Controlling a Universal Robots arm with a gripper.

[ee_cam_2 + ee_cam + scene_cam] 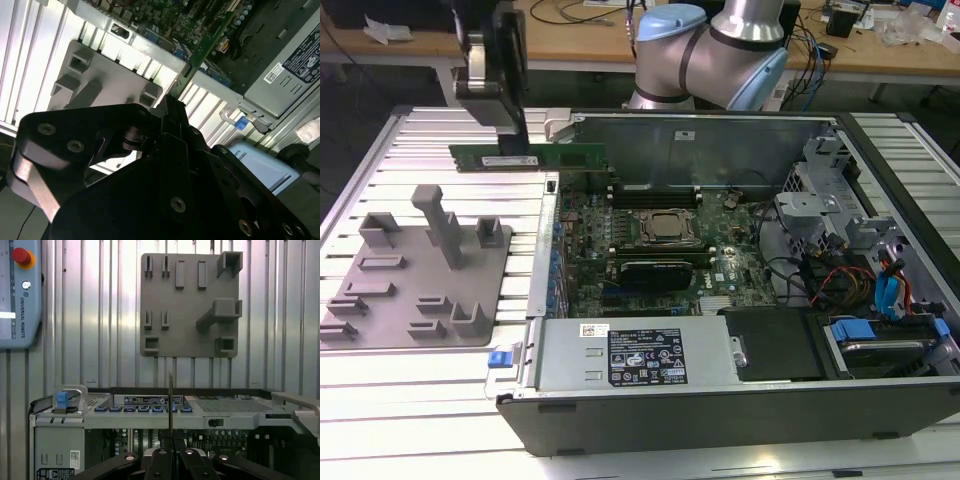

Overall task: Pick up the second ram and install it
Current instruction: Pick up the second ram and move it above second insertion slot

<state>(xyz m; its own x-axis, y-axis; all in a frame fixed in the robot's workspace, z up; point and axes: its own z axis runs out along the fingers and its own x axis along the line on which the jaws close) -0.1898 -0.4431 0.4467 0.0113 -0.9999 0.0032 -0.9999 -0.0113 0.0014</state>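
In the exterior view my gripper (518,148) hangs above the table near the open computer case's back corner, toward that view's left. It is shut on the second ram (565,157), a long green stick held level and lengthwise, reaching toward the case wall. The first wrist view shows the ram (170,400) edge-on as a thin line rising from my fingertips (161,456), over the case's edge. In the second wrist view the green ram (202,54) runs out from the gripper (172,107). The motherboard (620,290) lies inside the case, with long black memory slots (655,197) beside the processor socket (670,228).
A grey plastic holder tray (420,280) with upright posts lies on the slatted table at the exterior view's left, also seen as the tray (190,305). Power supply (630,355), drive cage (820,215) and cables fill the case. The arm's base (720,50) stands behind it. A pendant (20,290) rests on the table.
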